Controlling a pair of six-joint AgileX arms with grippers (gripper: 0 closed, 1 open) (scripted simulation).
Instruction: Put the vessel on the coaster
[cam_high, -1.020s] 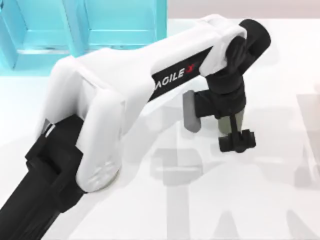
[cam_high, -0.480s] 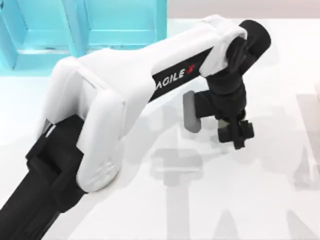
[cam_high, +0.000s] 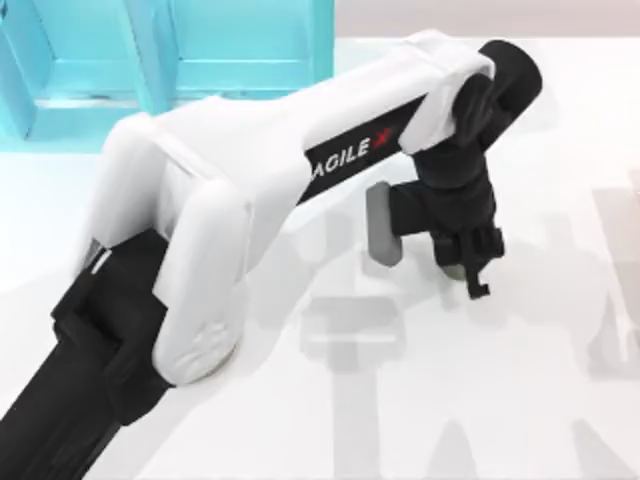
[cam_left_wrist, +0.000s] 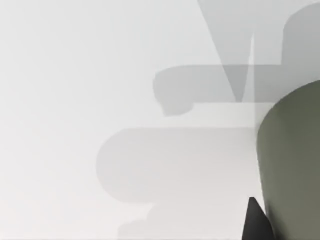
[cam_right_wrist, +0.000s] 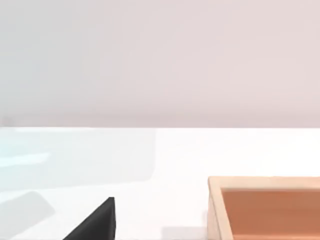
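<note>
My left arm reaches across the table from the lower left, and its gripper (cam_high: 474, 268) hangs right of the middle over the white tabletop. In the left wrist view the vessel (cam_left_wrist: 292, 165), a dark olive-grey matte cup, stands large and close beside one black fingertip (cam_left_wrist: 255, 222), and the gripper looks shut on it. From above, the wrist and gripper hide the cup. The coaster is mostly hidden under my left arm. A dark part of my right gripper (cam_right_wrist: 95, 222) sits low over the table in the right wrist view.
Teal box frames (cam_high: 150, 50) stand at the back left of the table. An open wooden box (cam_right_wrist: 215, 205) lies near the right gripper. Grey arm shadows fall on the white surface (cam_high: 400, 400) in front of the left gripper.
The left gripper has turned and shifted slightly. The olive cup that showed between its fingers from above a second ago is now covered by the gripper.
</note>
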